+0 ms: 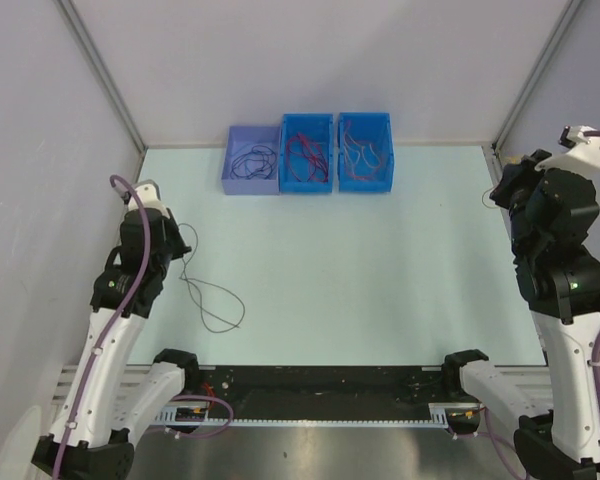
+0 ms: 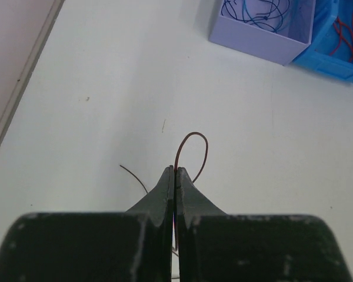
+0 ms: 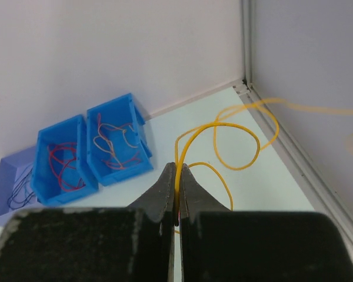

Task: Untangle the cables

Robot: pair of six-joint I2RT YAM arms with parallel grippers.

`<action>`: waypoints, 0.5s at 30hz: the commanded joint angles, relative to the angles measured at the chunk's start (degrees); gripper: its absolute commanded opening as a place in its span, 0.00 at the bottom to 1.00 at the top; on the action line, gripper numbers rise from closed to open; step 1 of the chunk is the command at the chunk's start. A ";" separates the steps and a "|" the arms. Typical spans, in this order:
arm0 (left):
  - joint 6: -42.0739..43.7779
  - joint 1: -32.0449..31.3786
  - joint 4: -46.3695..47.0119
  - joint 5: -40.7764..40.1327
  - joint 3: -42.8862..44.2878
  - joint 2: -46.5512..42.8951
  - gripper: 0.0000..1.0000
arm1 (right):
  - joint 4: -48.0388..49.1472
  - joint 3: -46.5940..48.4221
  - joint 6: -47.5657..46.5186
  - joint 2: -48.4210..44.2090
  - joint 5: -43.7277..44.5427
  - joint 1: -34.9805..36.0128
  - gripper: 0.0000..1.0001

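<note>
Well short of the lavender bin (image 1: 250, 184), each gripper is clamped on one wire.
Near-left of that bin, the left gripper (image 2: 175, 176) is pinched together on a thin dark wire (image 2: 191, 134) whose tail lies in a loose loop on the tabletop (image 1: 380, 280); far to the bin's right, the right gripper (image 3: 177, 176) is closed on a yellow wire (image 3: 177, 154), held up, curling in wide springy loops. Judged best: raise each slowly until its tail hangs free, keep the arms well apart so the strands never cross, then drop by colour, dark toward the lavender bin.
</note>
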 commanded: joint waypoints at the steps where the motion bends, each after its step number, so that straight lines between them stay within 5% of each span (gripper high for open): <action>1: -1.11 0.77 1.31 6.02 -1.71 -1.22 0.00 | -0.65 0.95 2.80 0.57 -4.74 -0.74 0.00; 15: -3.93 0.68 5.09 19.39 -13.57 -9.04 0.00 | 8.57 -0.11 7.72 7.51 -22.76 -0.48 0.00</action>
